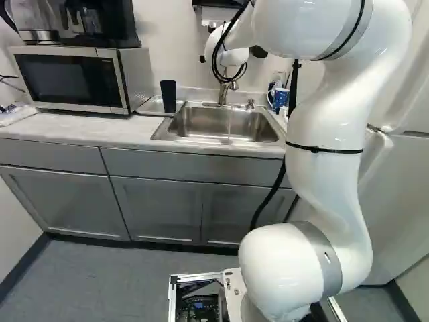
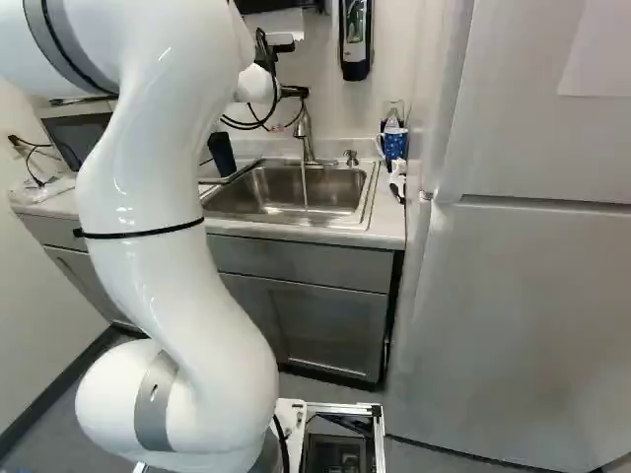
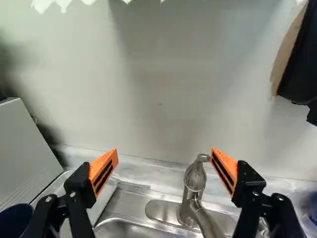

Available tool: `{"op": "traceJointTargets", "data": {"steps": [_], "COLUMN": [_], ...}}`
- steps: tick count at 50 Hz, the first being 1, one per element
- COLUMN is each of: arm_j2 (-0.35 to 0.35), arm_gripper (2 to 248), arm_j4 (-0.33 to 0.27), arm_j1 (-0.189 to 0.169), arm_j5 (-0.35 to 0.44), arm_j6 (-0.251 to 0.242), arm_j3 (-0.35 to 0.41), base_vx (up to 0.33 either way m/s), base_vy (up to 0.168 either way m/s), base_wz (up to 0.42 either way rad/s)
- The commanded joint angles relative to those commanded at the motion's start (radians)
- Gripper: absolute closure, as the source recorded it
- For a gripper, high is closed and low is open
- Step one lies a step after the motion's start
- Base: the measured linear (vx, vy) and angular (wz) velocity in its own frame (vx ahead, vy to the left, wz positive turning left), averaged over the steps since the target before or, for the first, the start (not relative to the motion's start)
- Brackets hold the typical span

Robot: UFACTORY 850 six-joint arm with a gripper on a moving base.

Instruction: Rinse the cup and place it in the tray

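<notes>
In the right base view the black gripper (image 2: 294, 92) is mostly hidden by the white wrist, up near the faucet. Seen from the wrist, the gripper (image 3: 164, 152) stands wide open with nothing between its pads, facing the wall with the faucet head (image 3: 195, 178) beyond, nearer one finger. A dark blue cup (image 1: 168, 96) stands upright at the metal tray (image 1: 151, 106) left of the sink; its rim shows beside and below the other finger in the wrist view. Water runs from the faucet (image 2: 304, 123) into the sink (image 1: 226, 140).
A microwave (image 1: 74, 79) stands left of the tray, with a coffee machine on top. Right of the sink are a soap pump (image 2: 351, 158), a blue patterned mug (image 2: 393, 145) and small items. A dispenser (image 2: 355, 39) hangs on the wall; a refrigerator (image 2: 532, 296) stands at the right.
</notes>
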Motion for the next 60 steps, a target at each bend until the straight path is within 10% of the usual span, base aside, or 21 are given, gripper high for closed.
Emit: {"op": "traceJointTargets", "data": {"steps": [60], "arm_j2": [-0.009], "arm_gripper": [3], "arm_j4": [0.000], "arm_j1": [0.000], "arm_j5": [-0.081], "arm_j6": [0.000], "arm_j3": [-0.010], "base_vx": [0.000], "base_vy": [0.000], "base_wz": [0.000]}}
